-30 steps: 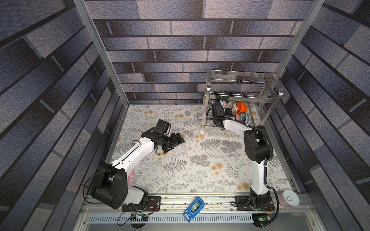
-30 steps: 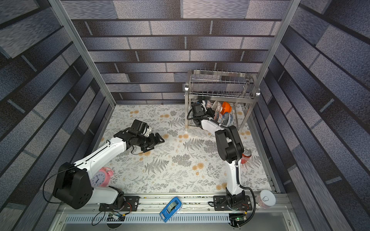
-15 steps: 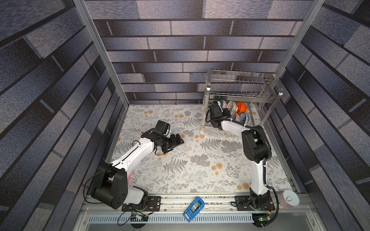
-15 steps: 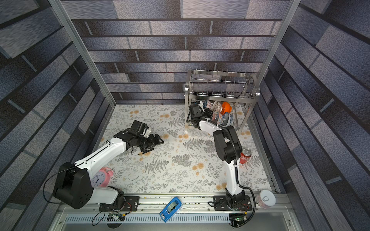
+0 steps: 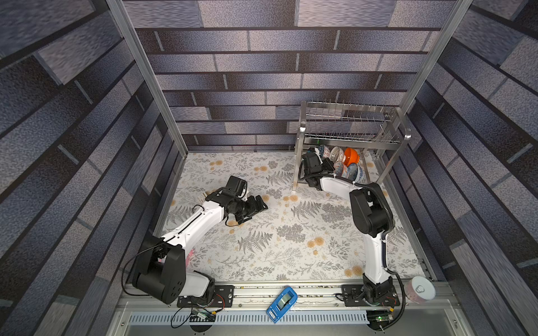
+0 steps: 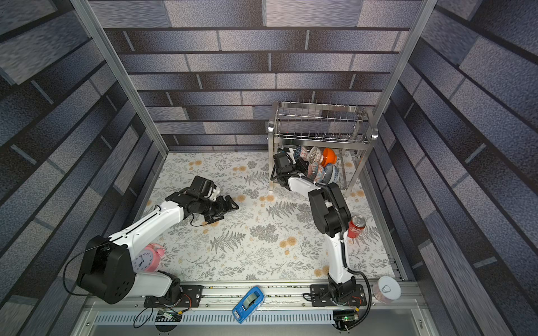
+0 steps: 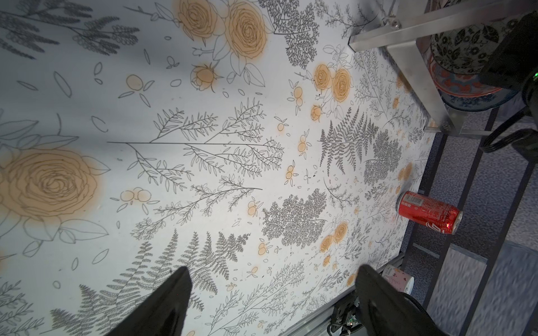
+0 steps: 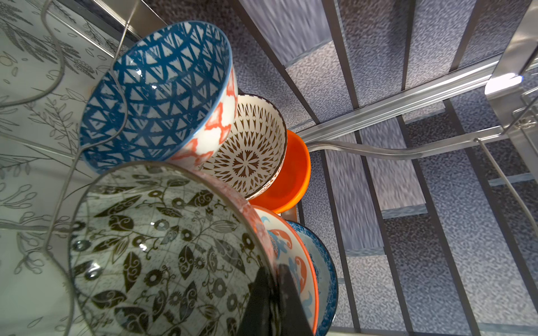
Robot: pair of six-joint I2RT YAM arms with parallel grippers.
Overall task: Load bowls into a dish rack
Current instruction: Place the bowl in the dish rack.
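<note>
Rim of the black-and-white floral ceramic bowl (image 8: 163, 250) runs straight between the two dark fingers (image 8: 257, 293) of the right gripper (image 8: 273, 279), one finger inside the bowl and one outside. The bowl stands on edge in the lower tier of the shiny stainless steel wire dish rack (image 5: 346, 136), at the end of the nearer row. Behind it in that row lean the red-and-blue medallion bowl (image 8: 291, 247) and the blue-and-white floral bowl (image 8: 323, 261). The farther row holds the blue triangle-patterned bowl (image 8: 163, 96), the white bowl with a brown lattice pattern (image 8: 247, 151) and the plain orange bowl (image 8: 294, 174), all tilted on edge.

In both top views the right arm rises from its base at the near rail, bends at a raised elbow, and sends its forearm to the rack's front corner post, with the gripper (image 6: 302, 165) under the upper tier. Its jaws are closed tight on the bowl's rim.

The left arm lies low and stretched over the flower-printed tablecloth (image 7: 203, 145), well apart from the rack. The left gripper (image 7: 273, 270) hovers above the cloth with its jaws spread wide and nothing between them.
</note>
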